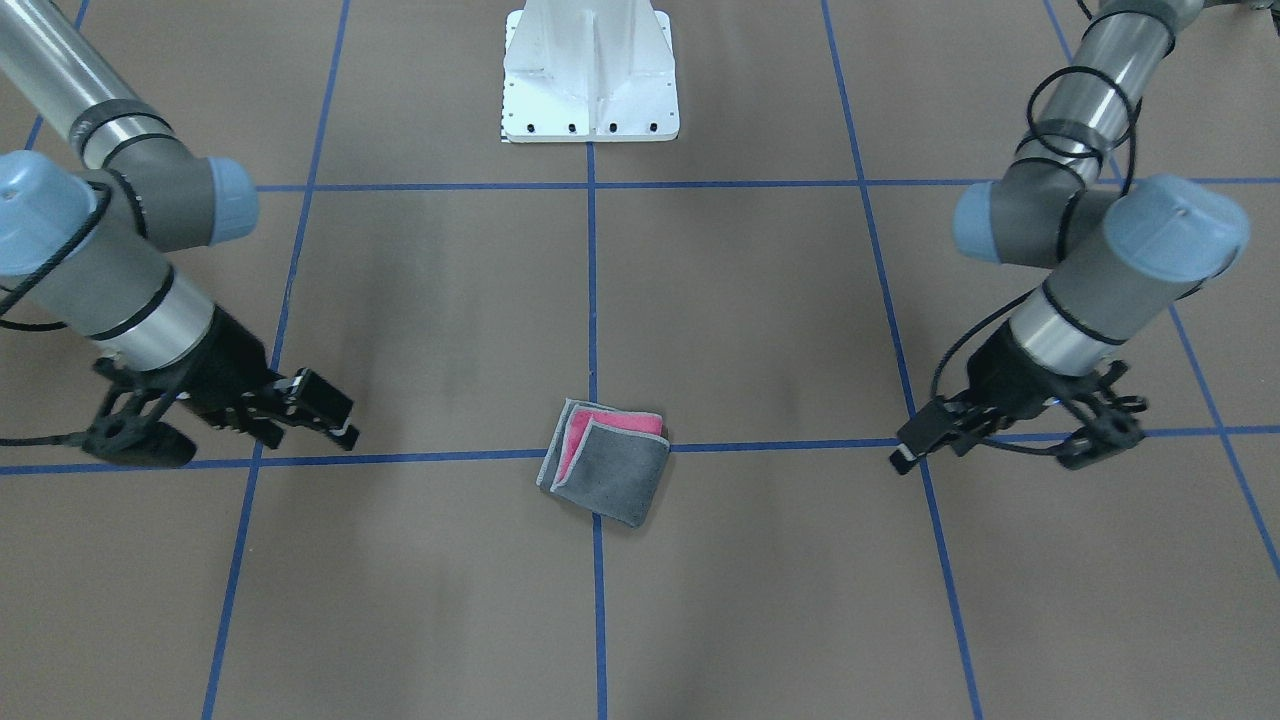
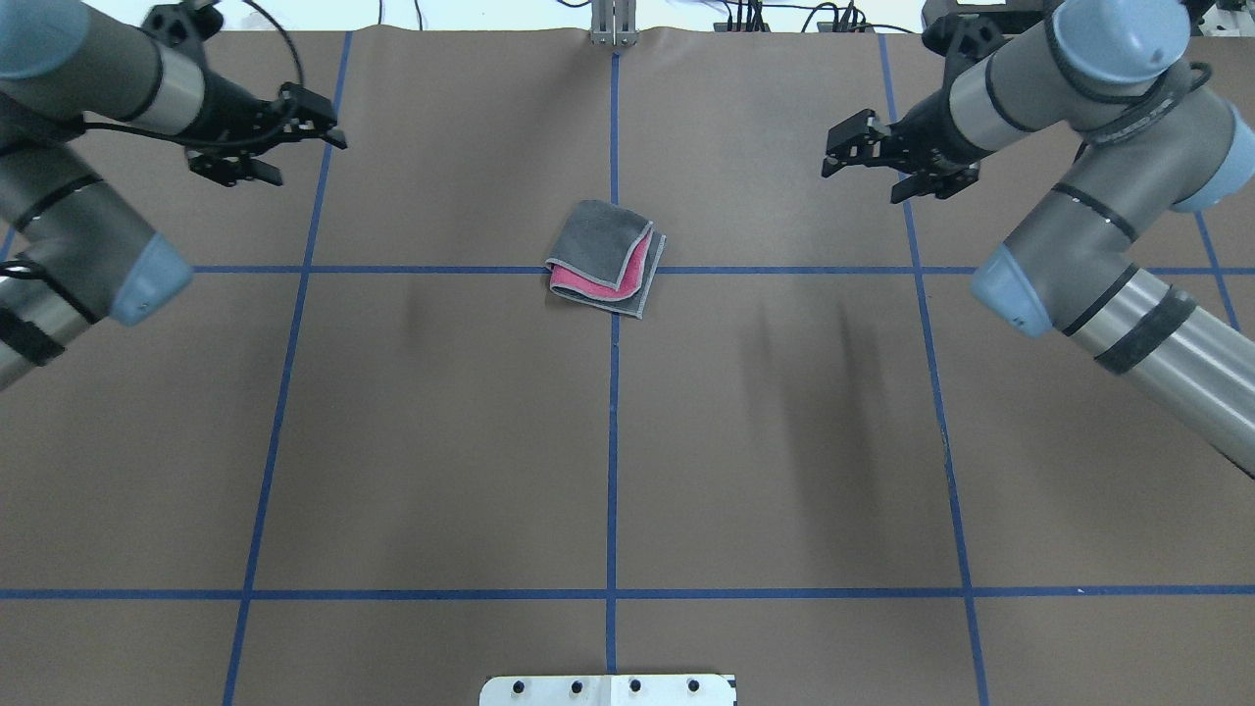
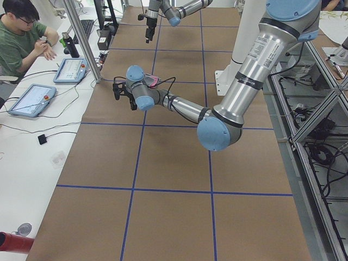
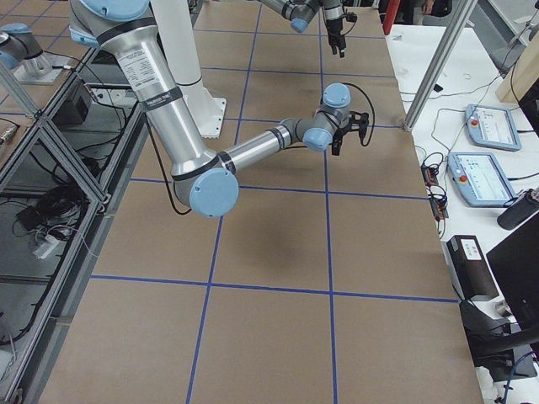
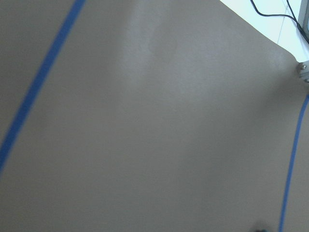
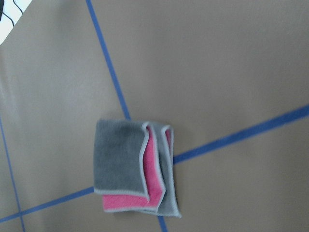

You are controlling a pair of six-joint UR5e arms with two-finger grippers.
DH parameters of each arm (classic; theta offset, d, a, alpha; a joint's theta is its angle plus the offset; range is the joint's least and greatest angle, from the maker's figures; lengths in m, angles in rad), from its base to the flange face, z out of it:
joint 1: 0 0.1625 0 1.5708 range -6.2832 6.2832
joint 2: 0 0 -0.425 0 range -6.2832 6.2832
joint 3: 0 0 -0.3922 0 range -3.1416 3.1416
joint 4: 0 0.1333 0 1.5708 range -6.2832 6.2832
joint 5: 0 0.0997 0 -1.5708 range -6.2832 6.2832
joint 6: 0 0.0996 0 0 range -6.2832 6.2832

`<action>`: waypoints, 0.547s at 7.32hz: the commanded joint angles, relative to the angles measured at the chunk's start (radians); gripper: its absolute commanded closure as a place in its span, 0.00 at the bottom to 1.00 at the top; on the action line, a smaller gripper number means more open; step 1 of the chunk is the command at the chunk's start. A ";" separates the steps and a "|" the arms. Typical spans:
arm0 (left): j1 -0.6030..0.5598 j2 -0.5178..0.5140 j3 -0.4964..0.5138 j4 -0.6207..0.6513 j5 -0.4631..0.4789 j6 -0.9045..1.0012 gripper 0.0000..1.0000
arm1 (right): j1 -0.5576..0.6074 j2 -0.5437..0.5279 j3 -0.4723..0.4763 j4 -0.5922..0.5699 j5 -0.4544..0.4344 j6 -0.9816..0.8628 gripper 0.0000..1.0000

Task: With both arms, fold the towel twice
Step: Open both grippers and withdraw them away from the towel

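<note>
Towel: the towel lies folded into a small square, dark grey on top with a pink layer showing along its near and right edges.
Towel's place: on the table, over a crossing of the blue tape lines.
Left gripper: the left gripper hangs well apart from the towel, fingers seemingly parted, holding nothing.
Right gripper: the right gripper is likewise well clear, jaws apart and empty.
Near edge: white base plate.
</note>
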 commanded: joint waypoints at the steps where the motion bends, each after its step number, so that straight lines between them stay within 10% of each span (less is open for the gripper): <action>1: -0.175 0.221 -0.065 0.017 -0.079 0.425 0.00 | 0.155 -0.016 0.002 -0.332 0.037 -0.528 0.00; 4: -0.422 0.360 -0.071 0.197 -0.225 1.012 0.00 | 0.365 -0.126 0.009 -0.456 0.139 -0.834 0.00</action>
